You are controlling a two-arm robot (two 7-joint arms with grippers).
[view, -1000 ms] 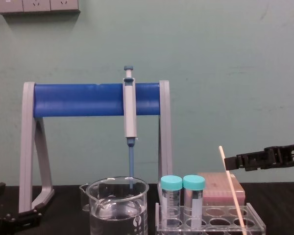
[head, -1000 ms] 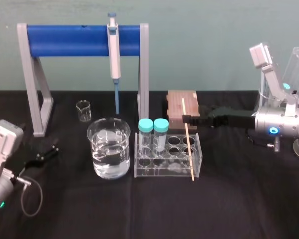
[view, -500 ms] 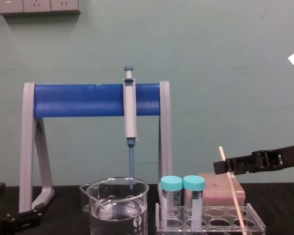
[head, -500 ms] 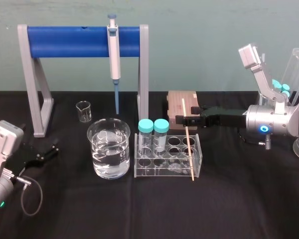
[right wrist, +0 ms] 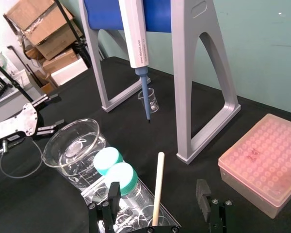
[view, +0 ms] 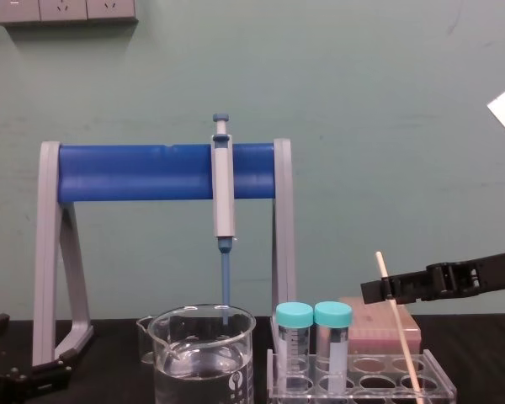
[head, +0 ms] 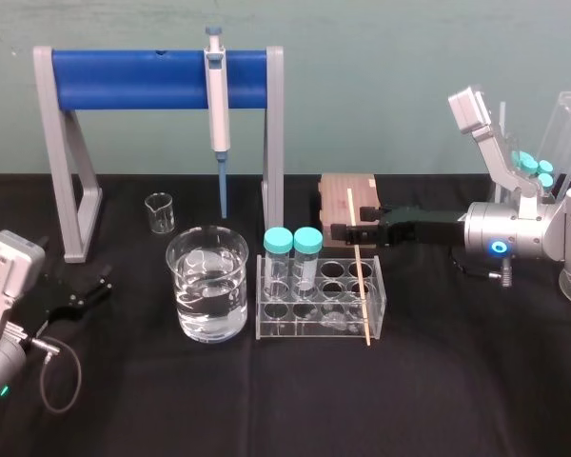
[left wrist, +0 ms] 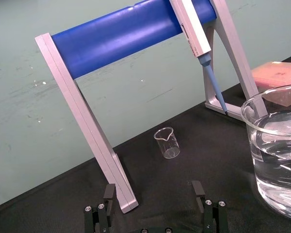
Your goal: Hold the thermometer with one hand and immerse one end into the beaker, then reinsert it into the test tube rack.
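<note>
Head view: the thermometer [head: 359, 271] stands in the right end of the test tube rack [head: 266, 324], near the middle of the black desk [head: 438, 381]. Its long axis is close to upright, with the lower end down in the rack and the top leaning toward the desk's far edge. The right gripper [head: 343, 231] reaches in level from the desk's right edge and meets the rod's upper part. The beaker [head: 207, 284], partly filled with clear liquid, sits just beside the rack on the side toward the left edge. The left gripper [head: 81, 293] lies idle near the left edge.

Chest view: the thermometer [view: 400, 328] tilts, its top toward the left and its foot in the rack [view: 442, 379]. The right gripper [view: 374, 290] crosses it high up. A plain teal wall [view: 387, 126] with sockets [view: 63, 8] rises behind the desk.

Right wrist view: the thermometer [right wrist: 157, 187] stands between the gripper's two fingers [right wrist: 114, 191], which are spread apart with a gap on either side of the rod. Cardboard boxes [right wrist: 43, 29] are stacked beyond the desk.

Left wrist view: the left gripper [left wrist: 153, 191] has its fingers wide apart above the black cloth, with the beaker [left wrist: 276, 145] near.
</note>
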